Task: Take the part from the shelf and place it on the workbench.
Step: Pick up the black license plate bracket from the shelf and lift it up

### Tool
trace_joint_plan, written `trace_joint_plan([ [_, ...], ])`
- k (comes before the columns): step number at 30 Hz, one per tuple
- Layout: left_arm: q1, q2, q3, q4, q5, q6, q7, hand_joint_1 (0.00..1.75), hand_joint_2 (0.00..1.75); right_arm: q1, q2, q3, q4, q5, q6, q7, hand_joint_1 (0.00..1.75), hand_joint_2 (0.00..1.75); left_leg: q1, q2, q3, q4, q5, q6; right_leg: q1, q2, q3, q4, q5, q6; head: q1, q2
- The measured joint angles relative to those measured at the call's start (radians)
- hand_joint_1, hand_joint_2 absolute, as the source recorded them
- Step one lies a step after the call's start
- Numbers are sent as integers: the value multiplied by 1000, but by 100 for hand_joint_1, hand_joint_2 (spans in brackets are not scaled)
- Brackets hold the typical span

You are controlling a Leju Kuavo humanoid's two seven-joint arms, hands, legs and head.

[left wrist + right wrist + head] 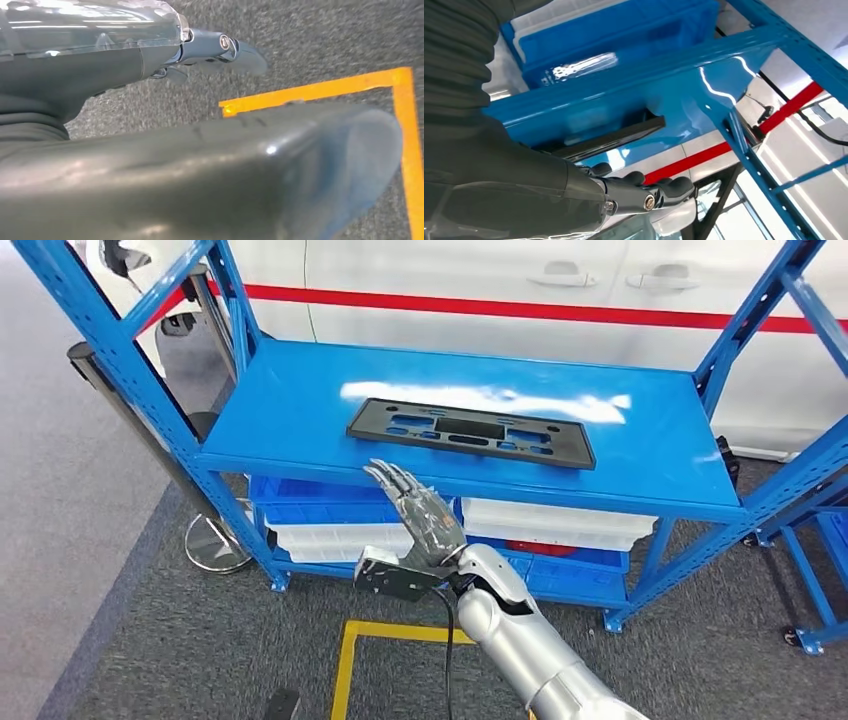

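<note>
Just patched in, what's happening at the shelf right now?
The right hand is raised in front of the blue shelf, fingers spread, holding nothing. The black flat part lies on the shelf surface, untouched, just beyond the hand. The left hand hangs low over the grey floor by the yellow floor marking, holding nothing; its fingers are too blurred to read. Pickup has not happened yet.
</note>
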Motion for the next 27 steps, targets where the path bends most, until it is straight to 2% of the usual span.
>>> trace_joint_plan([
  [2, -1, 0, 0, 1, 0, -2, 1, 0, 0, -6, 9, 6, 28, -3, -3, -1, 0, 175, 22, 1, -69, 125, -44, -27, -11, -2, 2, -1, -2, 8, 0, 0],
  [3, 0, 1, 0, 2, 0, -2, 1, 0, 0, -6, 11, 7, 39, -3, -4, -1, 0, 175, 33, 2, -90, 157, -44, -40, -17, -3, 2, 2, -4, 14, 0, 0],
  [4, 1, 2, 1, 2, -1, -2, 1, 0, 0, -5, 12, 8, 48, -3, -5, -1, 0, 175, 43, 3, -98, 163, -32, -51, -22, -3, 2, 6, -7, 20, 0, 0],
  [6, 2, 3, 1, 3, -1, -3, 1, 0, 0, -5, 13, 9, 56, -3, -8, -1, 0, 175, 53, 4, -92, 139, -3, -63, -29, -3, 1, 11, -11, 28, 0, 0],
  [11, 2, 3, 1, 3, -2, -3, 1, 0, 0, -6, 14, 9, 58, -3, -10, -1, 0, 175, 57, 5, -82, 115, 13, -67, -32, -3, 1, 14, -13, 31, 0, 0],
  [13, 3, -1, 0, 4, -13, -6, -1, 0, 0, -9, 15, 8, 66, -3, -25, 1, 0, 175, 65, 3, -35, 14, 49, -83, -38, -1, -4, 34, -25, 51, -1, 0],
  [15, 6, -9, -1, 7, -29, -11, -8, 0, 0, -20, 12, -4, 79, 6, -51, -2, 0, 175, 67, -2, -3, -66, 77, -58, -44, 2, -21, 71, -49, 79, -2, 0],
  [17, 10, -13, -1, 9, -32, -14, -14, 0, 0, -31, 7, -22, 88, 21, -79, -7, 0, 175, 59, -5, -14, -58, 78, -14, -42, 4, -67, 161, -98, 84, -3, 0],
  [19, 10, -13, -1, 9, -32, -15, -12, 0, 0, -37, 5, -35, 95, 43, -127, 5, 0, 175, 48, -5, -15, -59, 78, -4, -33, 4, -138, 303, -156, 76, -3, 0],
  [20, 10, -13, 0, 9, -31, -14, -10, 0, 0, -39, 3, -42, 99, 63, -163, 20, 0, 175, 42, -5, -16, -59, 78, 0, -27, 4, -163, 349, -166, 69, -3, 0],
  [21, 11, -13, 0, 9, -31, -14, -9, 0, 0, -42, 1, -48, 103, 90, -204, 41, 0, 175, 34, -6, -15, -59, 78, 3, -20, 5, -172, 359, -158, 59, -3, 0],
  [22, 12, -13, 1, 9, -31, -13, -7, 0, 0, -48, -2, -54, 108, 126, -249, 66, 0, 175, 26, -7, -14, -59, 78, 6, -11, 5, -160, 328, -132, 45, -3, 0],
  [23, 13, -13, 1, 9, -31, -12, -6, 0, 0, -58, -5, -61, 112, 176, -293, 97, 0, 175, 18, -7, -13, -59, 78, 9, 0, 6, -132, 267, -96, 26, -3, 0],
  [24, 14, -16, 2, 10, -32, -11, -5, 0, 0, -69, -9, -73, 115, 235, -329, 125, 0, 175, 11, -7, -11, -60, 77, 11, 12, 7, -101, 197, -68, 3, -4, 0],
  [25, 13, -18, 2, 10, -32, -10, -3, 0, 0, -78, -14, -91, 115, 300, -355, 149, 0, 175, 7, -7, -11, -60, 77, 12, 22, 6, -74, 138, -46, -15, -5, 0],
  [26, 13, -19, 3, 11, -32, -9, -2, 0, 0, -83, -19, -120, 112, 368, -370, 164, 0, 175, 6, -7, -11, -61, 77, 13, 30, 4, -56, 99, -36, -27, -6, 0],
  [27, 13, -21, 3, 11, -32, -9, 0, 0, 0, -83, -24, -159, 104, 431, -376, 169, 0, 175, 7, -7, -11, -63, 78, 12, 34, 2, -50, 83, -36, -32, -7, 0],
])
